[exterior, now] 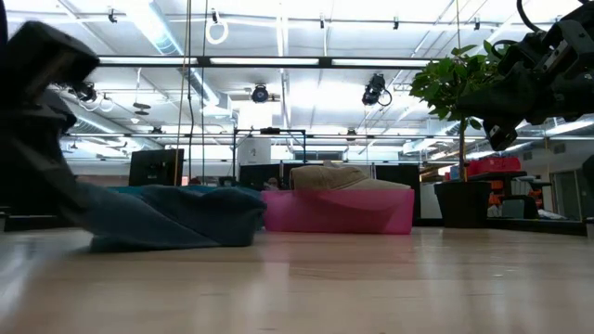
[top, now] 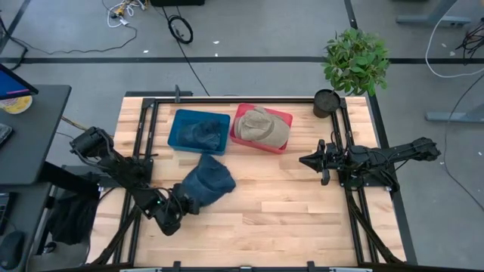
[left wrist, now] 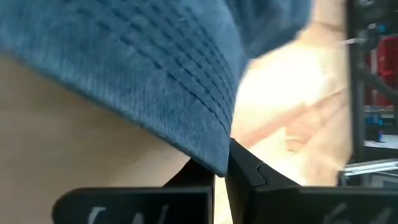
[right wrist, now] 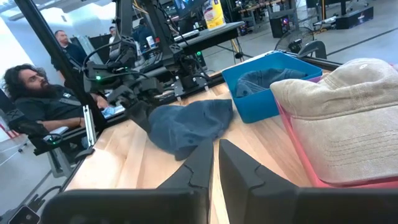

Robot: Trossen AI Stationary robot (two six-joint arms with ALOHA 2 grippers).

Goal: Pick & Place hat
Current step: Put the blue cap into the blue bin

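Observation:
A blue denim hat (top: pixel 210 180) lies on the wooden table, near its left-middle; it also shows in the low view (exterior: pixel 176 215) and the right wrist view (right wrist: pixel 186 124). My left gripper (top: pixel 187 201) stands at the hat's near-left side, shut on its stitched brim (left wrist: pixel 155 81). My right gripper (top: pixel 306 160) waits shut and level above the table's right side, holding nothing. Behind the hat stand a blue bin (top: pixel 199 131) with another blue hat in it and a pink bin (top: pixel 261 128) holding a beige hat. My left gripper pinches the brim's edge (left wrist: pixel 214 155) between its two fingers (left wrist: pixel 249 171). The fingers come slanting down from the table's near-left side. The hat's crown lies on the table beyond the fingers.
A potted plant (top: pixel 354 64) stands at the table's far right corner. Black rails (top: pixel 144 143) run along the table's left and right sides. A side desk (top: pixel 30 128) stands to the left. A seated person (right wrist: pixel 37 99) shows beyond the table in the right wrist view.

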